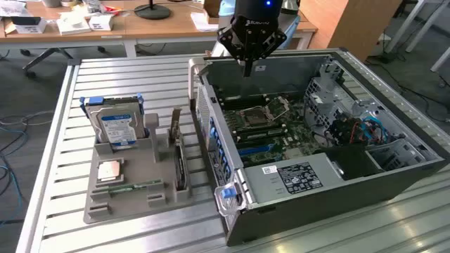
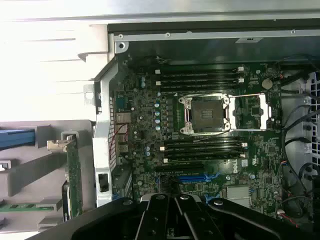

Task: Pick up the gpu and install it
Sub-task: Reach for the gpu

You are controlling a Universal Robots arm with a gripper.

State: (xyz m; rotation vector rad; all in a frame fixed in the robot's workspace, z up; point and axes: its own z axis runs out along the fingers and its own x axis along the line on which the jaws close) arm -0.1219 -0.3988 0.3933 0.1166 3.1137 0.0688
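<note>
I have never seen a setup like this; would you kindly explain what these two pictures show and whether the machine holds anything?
The black device above the open computer case is a robot arm's gripper, shut and holding nothing. One picture comes from a camera off the arm, looking over the slatted table. The other comes from a camera on the arm's wrist, looking down onto the motherboard inside the case. Beside the case, a grey holder carries spare parts: a hard drive, a memory stick, and the gpu, a thin dark card standing on edge in its slot, untouched.
</note>
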